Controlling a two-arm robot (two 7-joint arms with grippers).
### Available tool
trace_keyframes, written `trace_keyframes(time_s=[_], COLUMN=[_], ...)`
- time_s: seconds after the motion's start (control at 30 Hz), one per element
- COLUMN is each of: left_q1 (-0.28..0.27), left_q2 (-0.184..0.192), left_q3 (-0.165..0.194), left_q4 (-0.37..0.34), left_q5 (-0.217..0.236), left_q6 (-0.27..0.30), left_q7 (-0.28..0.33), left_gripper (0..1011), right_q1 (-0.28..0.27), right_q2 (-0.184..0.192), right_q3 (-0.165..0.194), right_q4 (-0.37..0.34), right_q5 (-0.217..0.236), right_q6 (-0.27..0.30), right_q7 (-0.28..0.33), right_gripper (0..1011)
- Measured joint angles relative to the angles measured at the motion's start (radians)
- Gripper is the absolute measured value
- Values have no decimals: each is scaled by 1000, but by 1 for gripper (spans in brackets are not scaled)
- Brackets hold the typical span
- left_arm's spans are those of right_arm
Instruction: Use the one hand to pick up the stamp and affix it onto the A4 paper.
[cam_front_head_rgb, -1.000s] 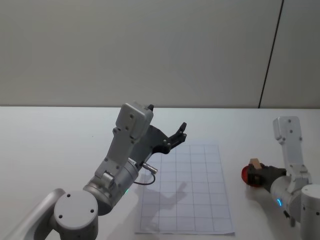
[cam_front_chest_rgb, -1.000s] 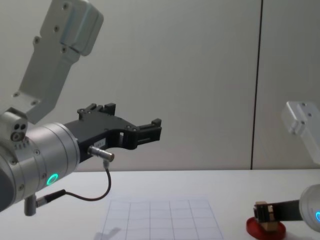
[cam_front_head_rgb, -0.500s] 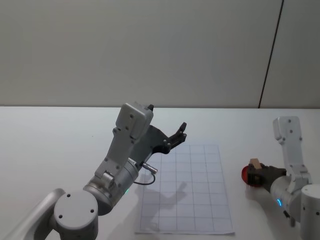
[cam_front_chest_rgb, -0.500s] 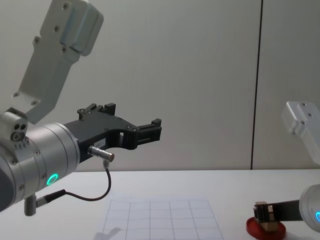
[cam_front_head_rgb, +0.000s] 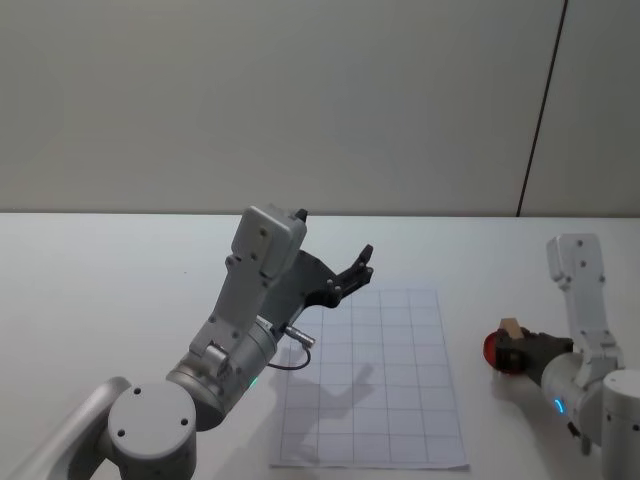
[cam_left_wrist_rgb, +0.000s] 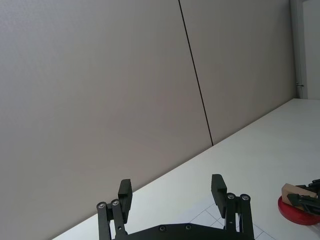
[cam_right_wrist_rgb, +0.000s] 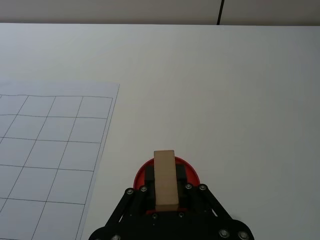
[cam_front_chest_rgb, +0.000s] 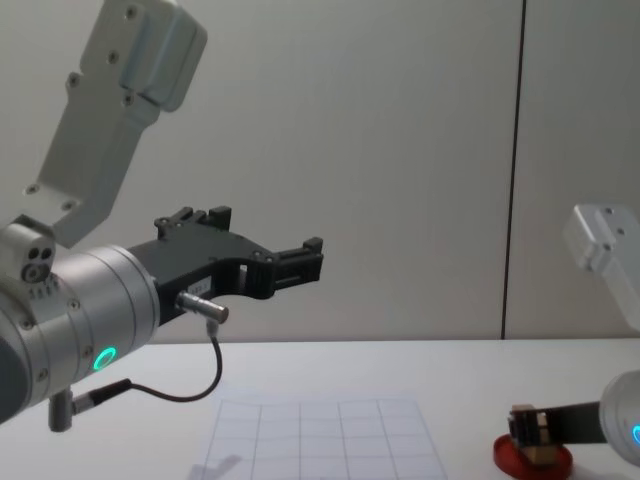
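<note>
The stamp (cam_right_wrist_rgb: 165, 181), a small tan wooden block, stands on the round red ink pad (cam_right_wrist_rgb: 189, 170) to the right of the A4 paper (cam_front_head_rgb: 395, 400). My right gripper (cam_right_wrist_rgb: 165, 176) is shut on the stamp, one black finger on each long side. In the head view the stamp (cam_front_head_rgb: 511, 327) and right gripper (cam_front_head_rgb: 516, 349) sit at the table's right, and the chest view shows the stamp (cam_front_chest_rgb: 530, 431) low on the pad (cam_front_chest_rgb: 533, 458). My left gripper (cam_front_head_rgb: 360, 266) hangs open in the air above the paper's far left corner, empty.
The white table (cam_front_head_rgb: 120, 270) stretches wide to the left of the gridded sheet (cam_front_chest_rgb: 320, 440). A black cable (cam_front_chest_rgb: 190, 385) dangles under the left wrist. The grey wall (cam_front_head_rgb: 300, 100) with a dark vertical seam stands behind the table.
</note>
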Motion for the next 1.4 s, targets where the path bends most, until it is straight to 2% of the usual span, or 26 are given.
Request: trace_keyframes(time_s=[0.47,0.93,1.13,1.4], left_q1=[0,0,0,0], left_q2=[0,0,0,0], left_q3=[0,0,0,0], left_q4=[0,0,0,0], left_q5=[0,0,0,0], left_q6=[0,0,0,0], left_q7=[0,0,0,0], left_gripper=[1002,1002,1002,1002], right_q1=[-8,-13,-18,-25], right_q2=[-3,-5,-5,-1], right_q3=[6,8,8,5], right_q4=[10,18,20,11], right_q5=[8,-3,-18,-48], right_q6=[8,0,-27,-96], right_q7=[-19,-23,-17,7], right_gripper=[221,221,221,221])
